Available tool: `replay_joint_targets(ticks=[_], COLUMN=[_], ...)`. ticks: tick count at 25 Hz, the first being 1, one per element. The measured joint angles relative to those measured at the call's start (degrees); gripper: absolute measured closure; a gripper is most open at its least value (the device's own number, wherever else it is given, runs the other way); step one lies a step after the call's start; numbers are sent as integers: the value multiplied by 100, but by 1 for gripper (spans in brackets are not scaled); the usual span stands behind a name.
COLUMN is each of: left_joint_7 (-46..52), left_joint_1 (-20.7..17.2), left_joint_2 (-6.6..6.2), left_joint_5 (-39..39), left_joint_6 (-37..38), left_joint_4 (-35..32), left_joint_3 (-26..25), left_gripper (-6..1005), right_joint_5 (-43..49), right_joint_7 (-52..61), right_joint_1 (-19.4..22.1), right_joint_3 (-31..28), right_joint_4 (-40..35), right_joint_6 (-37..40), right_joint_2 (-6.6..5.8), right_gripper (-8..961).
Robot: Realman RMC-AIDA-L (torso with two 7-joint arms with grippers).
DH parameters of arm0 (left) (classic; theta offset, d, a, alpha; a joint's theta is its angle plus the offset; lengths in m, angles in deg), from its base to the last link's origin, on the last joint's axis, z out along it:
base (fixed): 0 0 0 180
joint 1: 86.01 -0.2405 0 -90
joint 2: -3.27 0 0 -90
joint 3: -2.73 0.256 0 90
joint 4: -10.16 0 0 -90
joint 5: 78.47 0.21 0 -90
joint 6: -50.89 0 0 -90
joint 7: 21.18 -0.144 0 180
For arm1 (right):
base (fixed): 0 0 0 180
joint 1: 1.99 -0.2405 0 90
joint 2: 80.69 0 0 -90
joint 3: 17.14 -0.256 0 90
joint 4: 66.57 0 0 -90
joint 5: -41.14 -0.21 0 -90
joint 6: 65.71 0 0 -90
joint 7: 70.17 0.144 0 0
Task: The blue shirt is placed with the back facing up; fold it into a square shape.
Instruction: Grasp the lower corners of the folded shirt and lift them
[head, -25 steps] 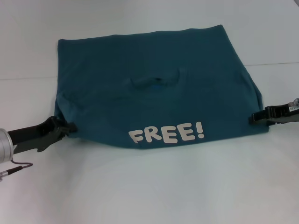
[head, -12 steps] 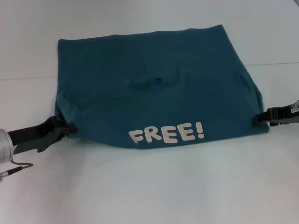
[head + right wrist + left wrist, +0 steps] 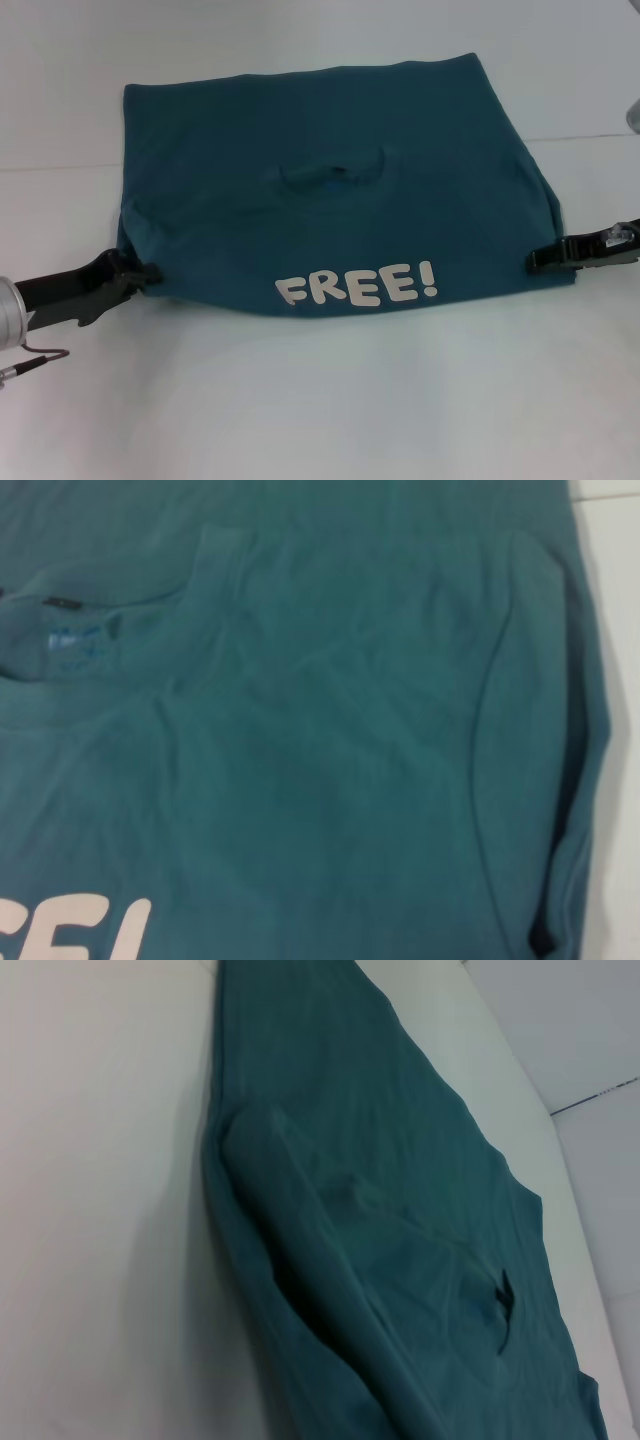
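The blue shirt (image 3: 330,195) lies folded on the table (image 3: 320,400), soft, limp, light; I'd pinch its doubled near corners. My left gripper (image 3: 140,274) and right gripper (image 3: 538,259) sit there; jaws' state: left shut on the cloth, right part open

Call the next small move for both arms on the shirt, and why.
Probably keep the left gripper shut on its corner and close the right gripper on the other. It already lies folded with FREE! on top; left gripper and right gripper sit at its near corners, so gripping both lets the next fold be set up.
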Motion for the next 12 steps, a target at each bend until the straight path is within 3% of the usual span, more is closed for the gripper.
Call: replay_joint_targets(ticks=[11, 12], left_joint_7=[0, 0], left_joint_1=[-41, -42], left_joint_2=[0, 0], left_joint_5=[0, 0], left_joint_6=[6, 11], left_joint_4=[0, 0], left_joint_3=[-16, -16], left_gripper=[952, 952], right_joint_5=[-53, -64], right_joint_7=[35, 36], right_joint_1=[51, 63], right_joint_3=[-8, -8], right_joint_4=[-80, -105], right_joint_6=[121, 150], right_joint_2=[10, 2], right_gripper=[319, 355])
